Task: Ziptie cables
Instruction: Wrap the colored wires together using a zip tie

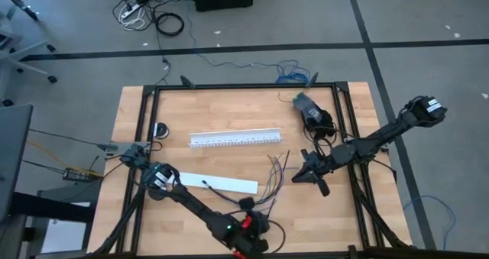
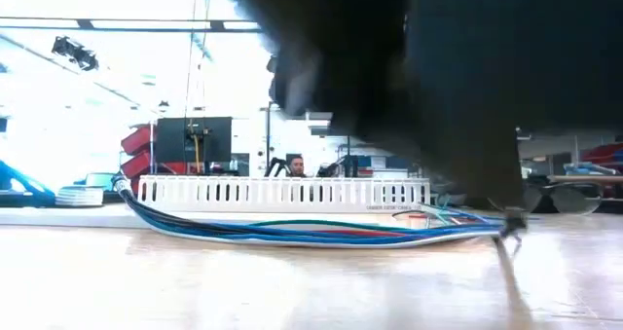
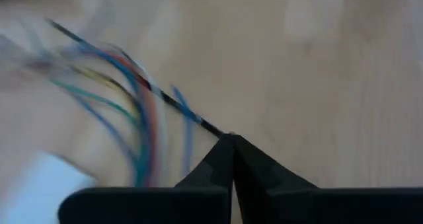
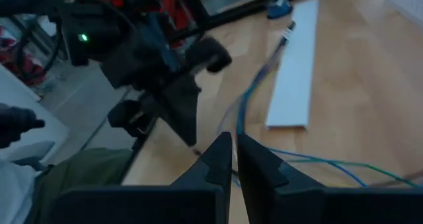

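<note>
Near the tabletop's front edge, the left gripper (image 1: 246, 205) has its fingers (image 3: 254, 168) pinched together on the end of the ziptie (image 3: 165, 98), a thin black strip running across the cables (image 3: 142, 128). The cables fan out near the middle of the tabletop (image 1: 214, 114), between a flat white lid strip (image 1: 221, 183) and the right gripper (image 1: 299, 169), whose fingers (image 4: 261, 164) are nearly closed with nothing between them. Farther back lies the white slotted channel (image 1: 237, 139).
</note>
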